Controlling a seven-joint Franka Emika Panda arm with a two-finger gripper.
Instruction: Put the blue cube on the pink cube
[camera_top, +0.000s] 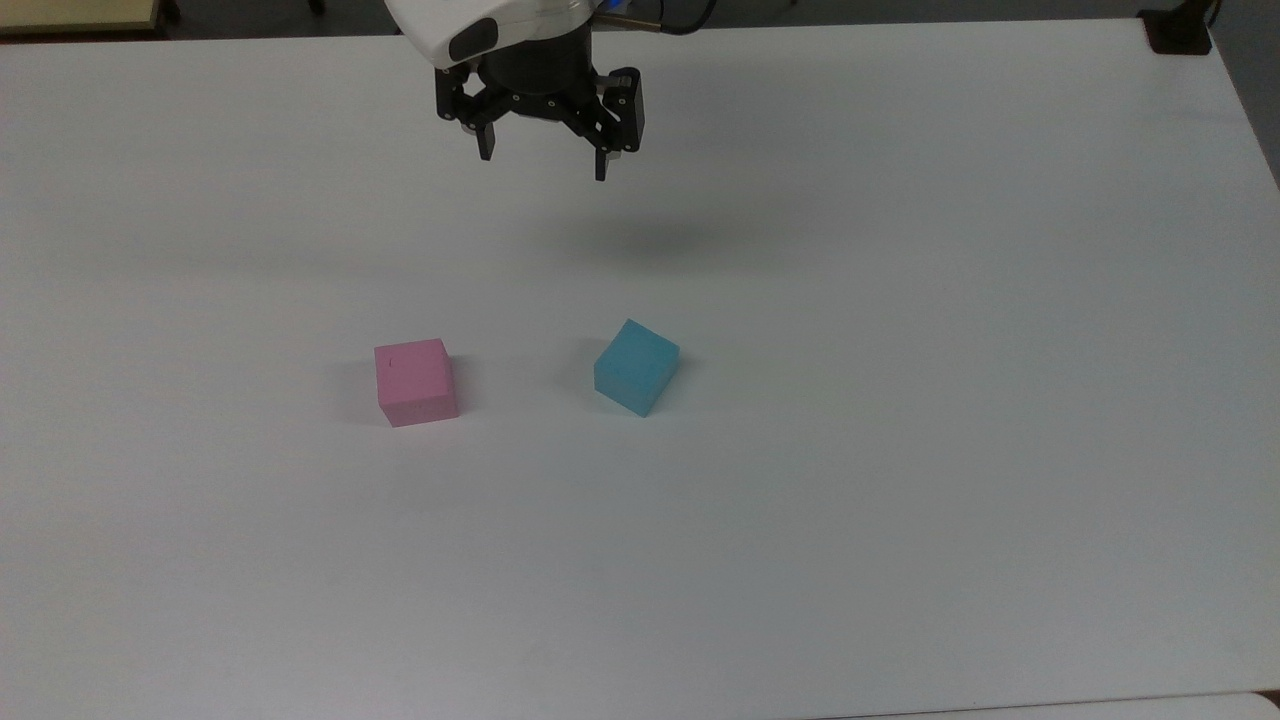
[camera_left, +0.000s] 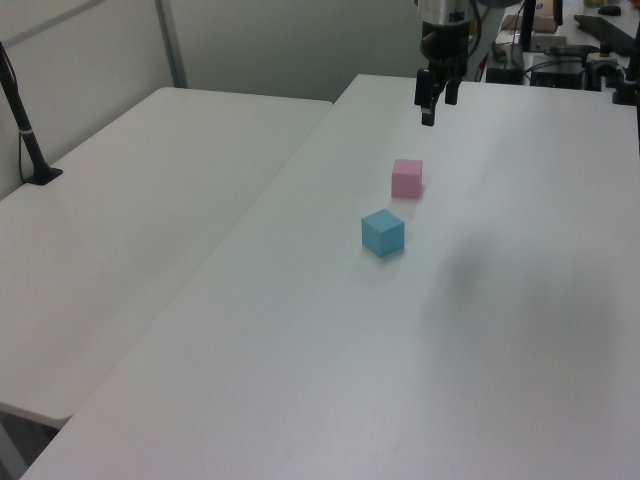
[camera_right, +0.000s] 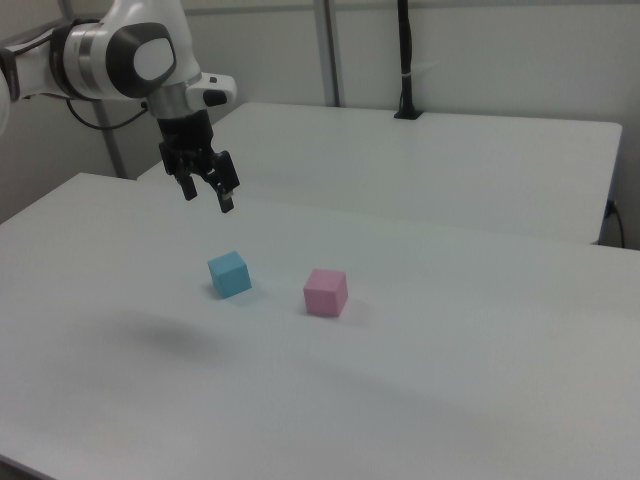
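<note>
Gripper (camera_top: 543, 158) spread, empty, high over table (camera_top: 900, 500); blue cube (camera_top: 636, 367) sits below/fwd, pink cube (camera_top: 416, 381) beside it, apart—likely best: rotate wrist to match blue's skewed faces before descending.

A white table (camera_top: 900, 500) bears the pink cube (camera_top: 416, 381) and the blue cube (camera_top: 636, 366), apart.

On the tabletop (camera_top: 900, 500) only two obstacles stand: the pink cube (camera_top: 416, 381) and the blue cube (camera_top: 637, 366). They stand apart with a free gap between. The tool (camera_top: 545, 166) hangs above, spread, touching nothing.
</note>
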